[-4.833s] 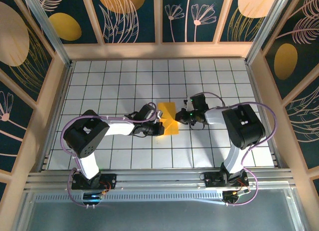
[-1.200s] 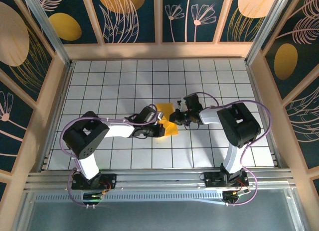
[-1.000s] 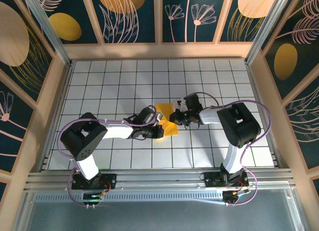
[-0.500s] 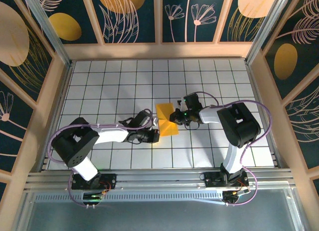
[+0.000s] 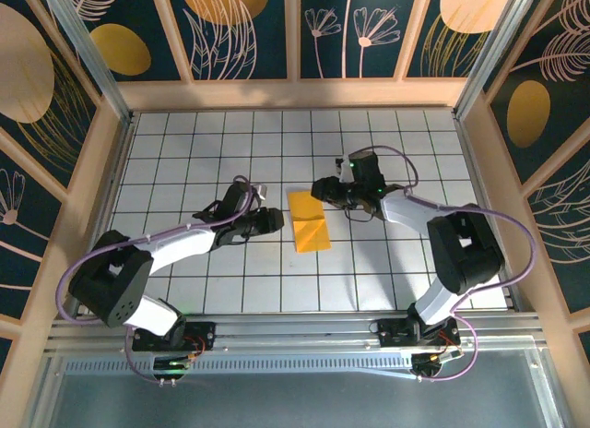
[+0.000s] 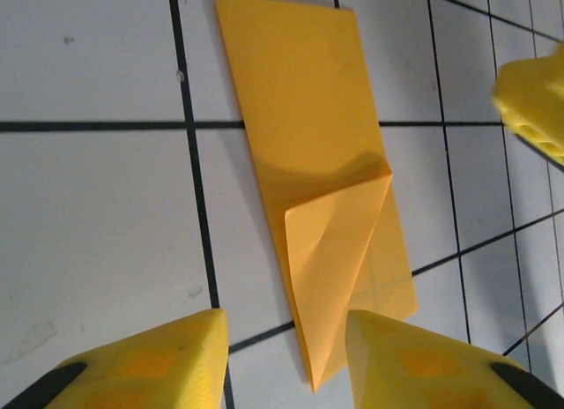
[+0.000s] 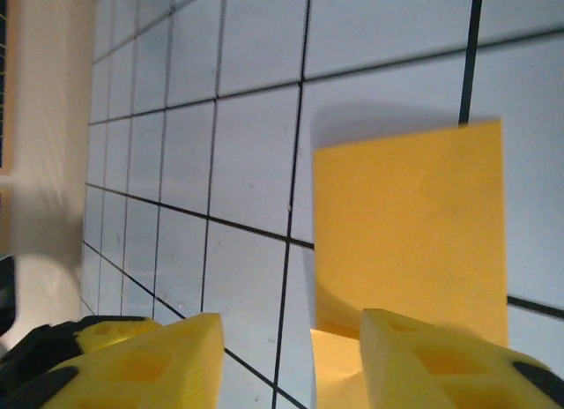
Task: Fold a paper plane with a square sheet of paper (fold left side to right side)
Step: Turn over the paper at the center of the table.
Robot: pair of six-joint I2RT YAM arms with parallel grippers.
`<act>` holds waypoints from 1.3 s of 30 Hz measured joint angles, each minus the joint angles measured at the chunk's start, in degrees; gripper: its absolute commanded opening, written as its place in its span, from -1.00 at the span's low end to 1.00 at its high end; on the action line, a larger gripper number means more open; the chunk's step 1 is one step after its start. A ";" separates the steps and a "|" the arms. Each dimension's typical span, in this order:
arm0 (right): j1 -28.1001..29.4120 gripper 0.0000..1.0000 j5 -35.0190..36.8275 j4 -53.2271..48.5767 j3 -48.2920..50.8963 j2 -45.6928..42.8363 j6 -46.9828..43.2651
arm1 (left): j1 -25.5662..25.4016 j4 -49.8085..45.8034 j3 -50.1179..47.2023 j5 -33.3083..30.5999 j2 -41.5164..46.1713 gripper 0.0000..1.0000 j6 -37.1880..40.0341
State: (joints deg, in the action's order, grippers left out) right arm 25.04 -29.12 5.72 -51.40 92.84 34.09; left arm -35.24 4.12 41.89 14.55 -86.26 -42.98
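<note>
Top camera: high above and behind the arm bases, looking down over the whole white tiled table [image 5: 415,142]. Wrist cameras: close and low, facing the folded orange-yellow paper sheet [image 5: 309,221] [image 6: 317,162] [image 7: 410,224] from opposite sides; all three views share it.

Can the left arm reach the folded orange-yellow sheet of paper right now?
Probably yes: the folded orange-yellow sheet of paper lies just ahead of the open left gripper, nothing between them.
</note>
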 measured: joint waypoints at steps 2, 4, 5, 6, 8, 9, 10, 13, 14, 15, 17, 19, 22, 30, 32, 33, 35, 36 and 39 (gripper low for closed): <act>-1.11 0.16 0.63 1.68 1.42 -2.27 0.11 | 0.07 0.79 1.62 0.70 -2.34 -0.19 0.00; -2.40 0.31 0.68 3.61 3.87 -4.81 0.68 | 0.07 1.99 3.43 1.92 -5.22 -0.19 0.04; -3.06 0.38 0.63 4.76 5.18 -5.92 1.05 | 0.07 2.40 4.09 2.38 -6.36 -0.19 0.07; -3.72 0.42 0.57 5.92 6.56 -6.97 1.55 | 0.07 2.78 4.81 2.99 -7.65 -0.20 0.15; -5.20 0.46 -0.02 8.52 9.40 -8.61 2.62 | 0.07 3.30 5.90 3.76 -9.70 -0.22 0.31; -6.03 0.47 -0.55 9.99 10.93 -9.31 3.23 | 0.07 3.50 6.43 4.26 -10.71 -0.26 0.33; -6.80 0.48 -0.96 11.26 12.35 -9.86 3.89 | 0.07 3.65 6.95 4.66 -11.74 -0.28 0.46; -8.22 0.48 -1.92 13.60 14.99 -10.56 5.16 | 0.07 4.07 8.28 5.64 -14.69 -0.35 0.92; -8.39 0.48 -2.05 13.90 15.43 -10.58 5.31 | 0.07 4.24 8.48 5.95 -15.39 -0.38 0.94; -8.46 0.48 -2.32 14.21 15.76 -10.62 5.53 | 0.07 4.31 8.63 6.12 -16.09 -0.40 0.96; -8.46 0.48 -2.51 14.82 15.96 -10.62 5.70 | 0.07 4.31 8.74 6.34 -16.87 -0.42 1.22; -8.46 0.48 -2.75 15.47 15.96 -10.62 5.75 | 0.07 4.28 8.94 6.71 -17.46 -0.45 1.40; -8.46 0.48 -3.13 15.76 15.96 -10.62 5.75 | 0.07 4.44 9.60 7.63 -18.53 -0.51 1.73; -8.50 0.48 -3.54 15.98 15.96 -10.62 5.73 | 0.07 5.11 9.88 9.33 -20.39 -0.75 2.16; -8.50 0.48 -3.72 15.98 15.96 -10.62 5.73 | 0.07 5.33 10.01 9.55 -20.48 -0.80 2.21; -8.50 0.48 -3.78 15.98 15.96 -10.62 5.73 | 0.07 5.53 10.08 9.68 -20.48 -0.84 2.21; -8.50 0.48 -3.96 15.98 15.96 -10.62 5.70 | 0.07 5.99 10.10 9.70 -20.48 -0.89 2.21; -8.50 0.47 -4.02 15.98 15.96 -10.62 5.70 | 0.07 6.19 10.10 9.70 -20.48 -0.92 2.23; -8.50 0.39 -5.09 15.98 16.04 -10.54 5.68 | 0.07 6.54 10.01 9.68 -20.24 -0.95 2.23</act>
State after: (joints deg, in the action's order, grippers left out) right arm 16.53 -34.22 21.69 -35.35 82.30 39.77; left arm -35.18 10.66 51.90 24.23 -106.50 -40.75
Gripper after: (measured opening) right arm 0.717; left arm 0.045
